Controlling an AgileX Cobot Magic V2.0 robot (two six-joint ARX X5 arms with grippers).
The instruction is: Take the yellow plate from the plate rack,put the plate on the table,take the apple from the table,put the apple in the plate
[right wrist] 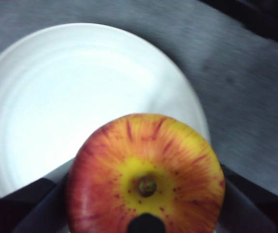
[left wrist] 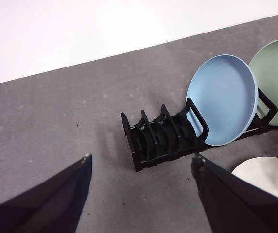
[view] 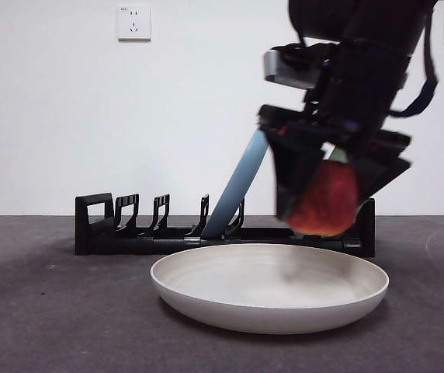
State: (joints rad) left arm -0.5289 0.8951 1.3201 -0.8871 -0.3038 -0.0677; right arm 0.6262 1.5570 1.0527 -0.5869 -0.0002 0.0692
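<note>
The yellow plate (view: pixel 268 286) lies flat on the table (view: pixel 51 311) in front of the plate rack (view: pixel 160 233); it also shows in the right wrist view (right wrist: pixel 71 97) and at a corner of the left wrist view (left wrist: pixel 268 177). My right gripper (view: pixel 327 206) hangs just above the plate's right half, shut on the apple (view: pixel 324 200), whose red skin with a yellow top fills the right wrist view (right wrist: pixel 146 174). My left gripper (left wrist: pixel 141 162) is open and empty, high over the table beside the rack (left wrist: pixel 168 136).
A light blue plate (left wrist: pixel 221 99) and a pale green plate (left wrist: pixel 277 80) stand upright in the rack's slots; the blue one (view: pixel 237 186) leans behind the right arm. A white wall with sockets (view: pixel 133 23) is behind the table.
</note>
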